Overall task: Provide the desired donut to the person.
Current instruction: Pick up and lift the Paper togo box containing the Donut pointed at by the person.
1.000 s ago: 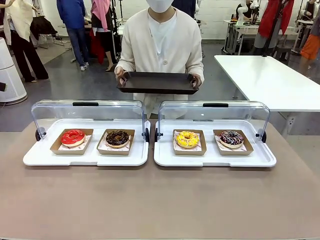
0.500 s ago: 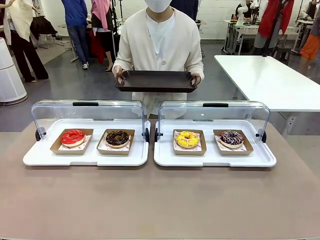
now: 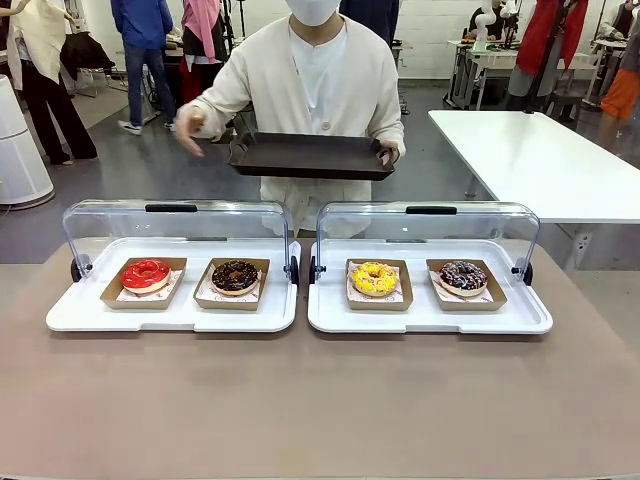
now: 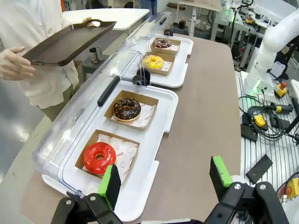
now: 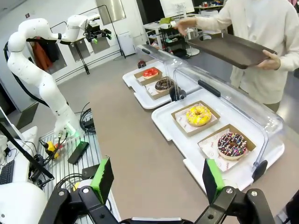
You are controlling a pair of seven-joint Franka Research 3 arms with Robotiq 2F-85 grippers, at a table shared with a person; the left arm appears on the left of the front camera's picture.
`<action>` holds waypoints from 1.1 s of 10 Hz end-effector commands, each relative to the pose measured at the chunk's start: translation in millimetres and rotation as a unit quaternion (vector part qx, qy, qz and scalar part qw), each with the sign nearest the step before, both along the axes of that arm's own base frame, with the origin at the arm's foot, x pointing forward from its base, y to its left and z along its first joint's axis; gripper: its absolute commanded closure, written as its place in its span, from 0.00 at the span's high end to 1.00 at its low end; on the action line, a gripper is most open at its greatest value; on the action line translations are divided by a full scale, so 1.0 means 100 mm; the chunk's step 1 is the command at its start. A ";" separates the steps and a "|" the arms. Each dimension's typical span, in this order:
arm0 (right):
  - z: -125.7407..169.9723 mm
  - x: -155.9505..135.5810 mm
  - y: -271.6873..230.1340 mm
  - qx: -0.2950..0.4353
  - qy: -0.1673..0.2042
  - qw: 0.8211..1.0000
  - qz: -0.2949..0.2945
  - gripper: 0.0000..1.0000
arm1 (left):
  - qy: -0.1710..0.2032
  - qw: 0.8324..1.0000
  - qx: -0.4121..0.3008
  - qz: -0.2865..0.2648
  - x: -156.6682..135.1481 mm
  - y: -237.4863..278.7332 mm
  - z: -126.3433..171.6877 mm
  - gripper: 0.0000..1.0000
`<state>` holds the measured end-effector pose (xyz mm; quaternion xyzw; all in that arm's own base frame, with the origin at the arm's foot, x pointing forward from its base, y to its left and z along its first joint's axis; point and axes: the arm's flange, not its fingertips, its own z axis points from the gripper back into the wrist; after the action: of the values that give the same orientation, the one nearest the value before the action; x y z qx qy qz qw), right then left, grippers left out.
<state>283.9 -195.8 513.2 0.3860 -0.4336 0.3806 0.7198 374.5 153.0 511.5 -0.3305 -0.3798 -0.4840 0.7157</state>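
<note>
Table (image 3: 320, 410) bears two trays (image 3: 170, 323) (side by side).

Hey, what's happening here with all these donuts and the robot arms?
A person in a cream cardigan stands across the table, holding a dark tray in one hand, the other hand raised beside it. Two white display cases with open clear lids hold a red donut, a chocolate donut, a yellow donut and a sprinkled donut. The left gripper and right gripper are open and empty, back from the cases. No donut is picked yet.
</note>
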 end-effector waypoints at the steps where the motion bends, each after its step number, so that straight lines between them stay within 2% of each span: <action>1: -0.01 0.00 0.00 0.007 -0.004 1.000 0.000 1.00 | -0.004 1.000 -0.007 0.000 0.02 0.00 0.01 1.00; 11: -0.01 0.00 0.00 0.007 -0.004 1.000 0.000 1.00 | -0.004 1.000 -0.007 0.000 0.02 0.00 0.01 1.00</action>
<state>283.7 -196.1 513.2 0.3857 -0.4338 0.3803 0.7200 374.6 153.0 511.6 -0.3305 -0.3798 -0.4840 0.7157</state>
